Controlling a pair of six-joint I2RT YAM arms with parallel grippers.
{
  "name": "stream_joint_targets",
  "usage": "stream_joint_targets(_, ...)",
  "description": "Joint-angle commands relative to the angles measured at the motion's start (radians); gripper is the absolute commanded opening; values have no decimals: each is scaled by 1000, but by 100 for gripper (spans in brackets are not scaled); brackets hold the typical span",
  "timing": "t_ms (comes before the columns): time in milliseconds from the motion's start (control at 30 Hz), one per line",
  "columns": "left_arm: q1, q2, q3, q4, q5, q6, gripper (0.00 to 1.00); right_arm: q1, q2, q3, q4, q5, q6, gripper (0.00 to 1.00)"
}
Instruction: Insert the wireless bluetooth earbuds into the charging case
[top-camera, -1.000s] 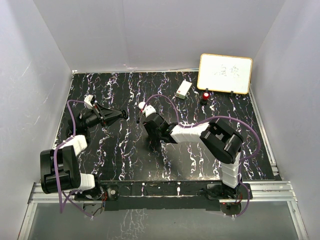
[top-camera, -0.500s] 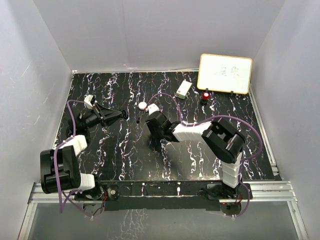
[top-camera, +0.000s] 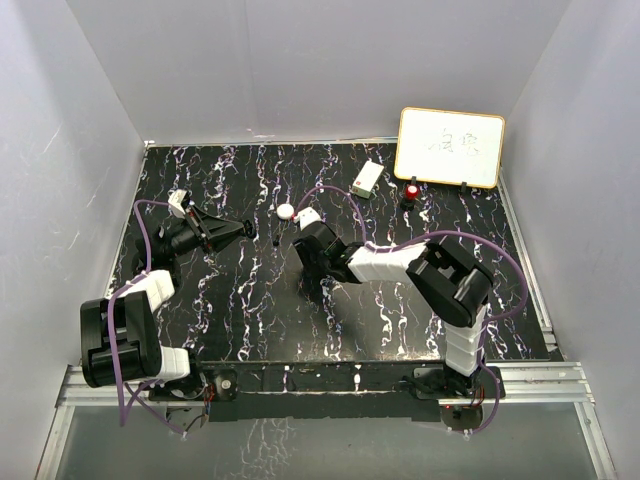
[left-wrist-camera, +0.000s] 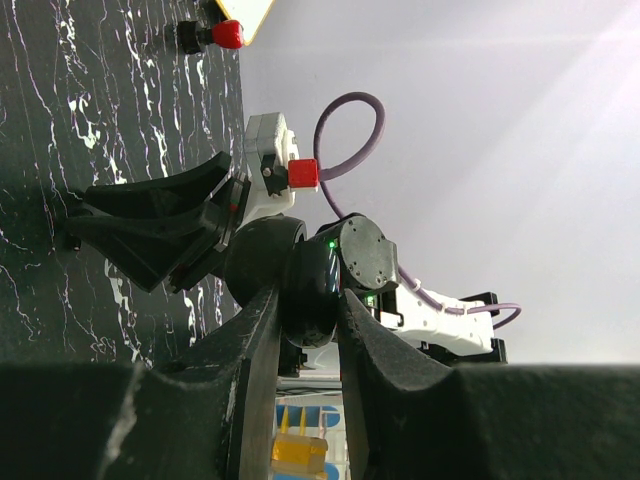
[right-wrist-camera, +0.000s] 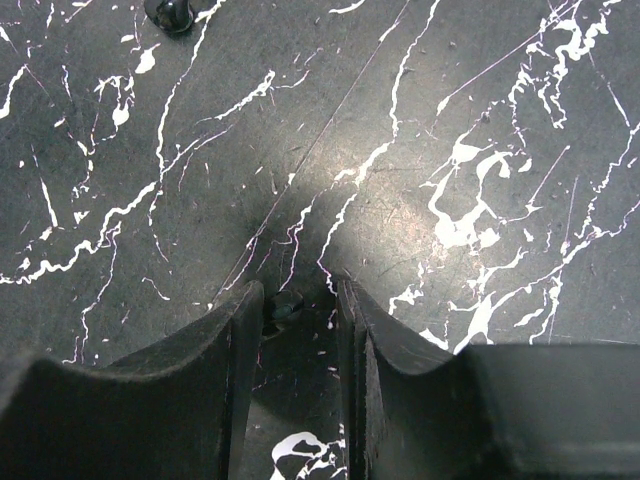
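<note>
Black right claw (right-wrist-camera: 298, 295): fingers a narrow gap apart, low over marble (right-wrist-camera: 450, 100); dark speck at tip, pinch unclear.
Left claw (left-wrist-camera: 305, 298): slightly apart, black earbud between.
Black earbud (right-wrist-camera: 170, 12): upper left of wrist frame, well apart from fingertips.
White puck (top-camera: 286, 211): upper centre of top frame, likely case.
Risk: tiny dark bud on dark marble, jaws may miss or flick it.
Count: two black earbuds, one puck, one white box (top-camera: 366, 179); other buds unseen.

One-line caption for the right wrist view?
Right gripper hovering low over the marbled table, jaws slightly apart around a small dark piece; a black earbud lies ahead at left.
</note>
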Motion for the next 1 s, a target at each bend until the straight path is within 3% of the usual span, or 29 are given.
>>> stream_joint_targets(0, -2, -10, 31, 9, 13, 5, 0, -8, -47, -14, -3, -20, 18, 33)
stream_joint_targets(667, -2, -6, 31, 8, 9, 8, 0, -11, -60, -18, 12, -25, 7, 13)
stream_joint_targets(967, -5, -4, 16, 18, 1, -2, 0, -10, -204, -53, 131, 16, -58, 8)
